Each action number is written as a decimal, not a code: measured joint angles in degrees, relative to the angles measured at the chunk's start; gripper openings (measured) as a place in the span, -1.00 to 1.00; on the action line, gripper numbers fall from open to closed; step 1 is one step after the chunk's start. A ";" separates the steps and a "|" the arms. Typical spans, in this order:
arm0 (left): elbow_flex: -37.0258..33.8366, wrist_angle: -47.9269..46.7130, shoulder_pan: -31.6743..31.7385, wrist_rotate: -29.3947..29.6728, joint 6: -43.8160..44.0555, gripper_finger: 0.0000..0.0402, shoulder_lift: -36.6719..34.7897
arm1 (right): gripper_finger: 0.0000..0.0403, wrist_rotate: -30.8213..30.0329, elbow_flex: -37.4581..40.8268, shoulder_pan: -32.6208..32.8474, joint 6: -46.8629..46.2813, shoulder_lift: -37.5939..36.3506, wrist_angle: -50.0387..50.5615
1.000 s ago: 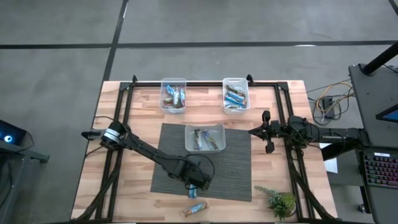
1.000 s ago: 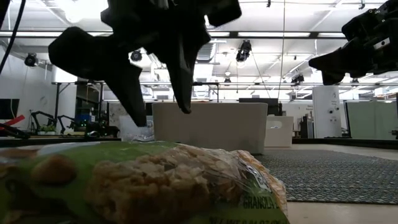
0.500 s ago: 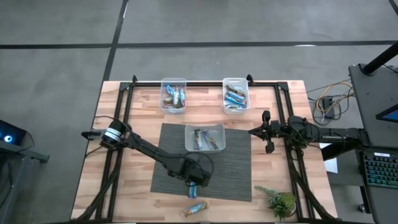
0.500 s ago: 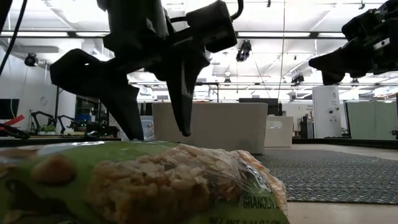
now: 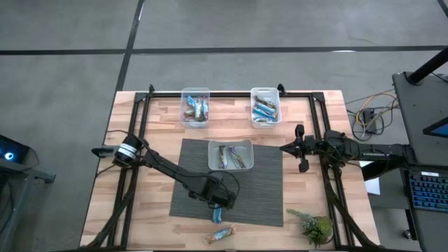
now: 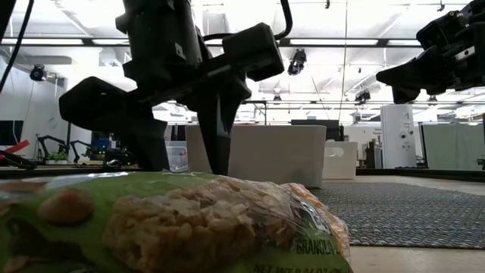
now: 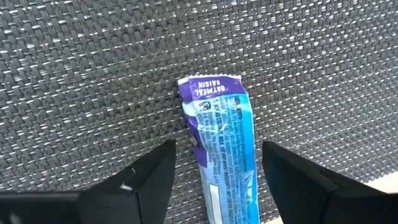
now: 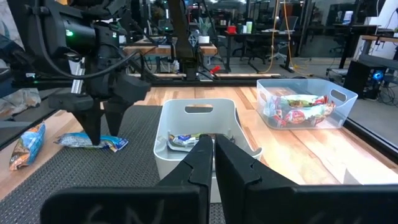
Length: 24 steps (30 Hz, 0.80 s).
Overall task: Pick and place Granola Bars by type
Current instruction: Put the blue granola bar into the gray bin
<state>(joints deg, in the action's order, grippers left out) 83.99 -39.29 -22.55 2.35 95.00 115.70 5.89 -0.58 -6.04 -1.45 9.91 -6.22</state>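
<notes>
In the lower centre of the high view, the left gripper [image 7: 214, 180] has its jaws apart around the blue bar [image 7: 225, 143]. Close squarely on the bar's middle. The right gripper [image 5: 299, 148], jaws together, waits at right.

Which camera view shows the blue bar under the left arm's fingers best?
The left wrist view: the blue bar lies lengthwise between the open left gripper, label readable. The high view shows only a sliver, the right wrist view sees it from afar, and the low view hides it.
</notes>
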 joint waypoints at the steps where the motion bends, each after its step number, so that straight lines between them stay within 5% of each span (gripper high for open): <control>1: 0.00 0.01 0.00 -0.02 -0.13 0.10 0.00 | -0.96 0.00 0.00 0.00 0.00 0.00 0.00; 24: -1.42 0.75 0.42 -0.29 -0.32 0.09 0.20 | -0.96 0.00 0.00 0.02 0.00 -0.01 0.01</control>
<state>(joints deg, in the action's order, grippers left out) 82.57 -38.54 -22.13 2.06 94.67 115.90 5.89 -0.58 -6.03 -1.45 9.90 -6.21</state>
